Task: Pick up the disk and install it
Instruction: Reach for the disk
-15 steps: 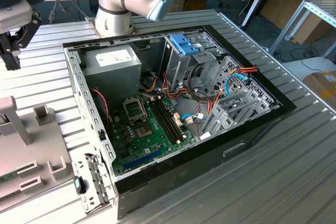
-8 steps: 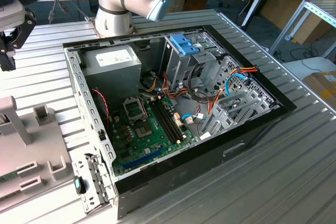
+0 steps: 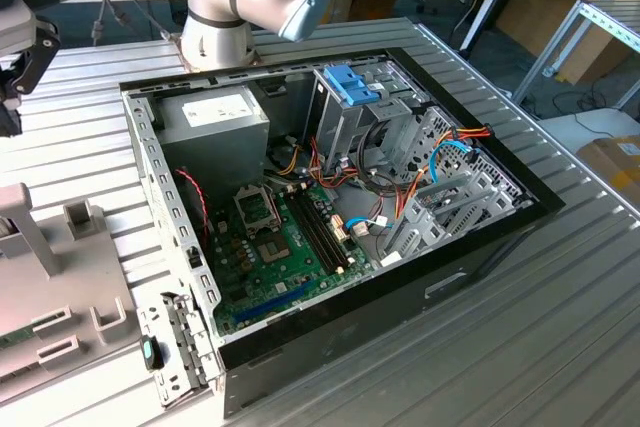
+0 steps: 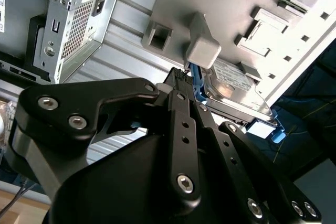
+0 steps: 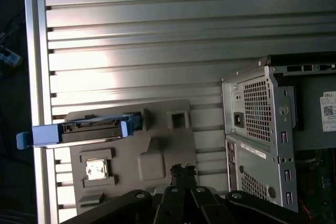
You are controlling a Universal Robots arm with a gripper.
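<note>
The gripper [image 5: 181,170] hangs above the grey holder plate [image 5: 160,129], its two black fingers pressed together at the tips and pinching nothing (in both wrist views the tips meet in one dark point). The tips are over the plate's end nearest the computer case, close to a raised square block [image 4: 202,48] that is part of the plate.

The disk [image 5: 89,128] stands on its long edge at one end of the plate, the end away from the computer case [image 3: 330,207]. Its blue end tab [image 5: 23,140] pokes out past the plate's edge. It seems to sit in a slot of the plate, though the seat itself is hidden. A clear gap lies between the disk and the fingertips.

The plate lies flat on the ribbed metal table [image 5: 131,35]. The case lies open on the same table, near the plate's other end but not touching it, with its vented back panel nearest the plate. Inside it are the motherboard [image 3: 280,237] and, on the side far from the plate, a blue-topped drive cage [image 3: 352,82].
</note>
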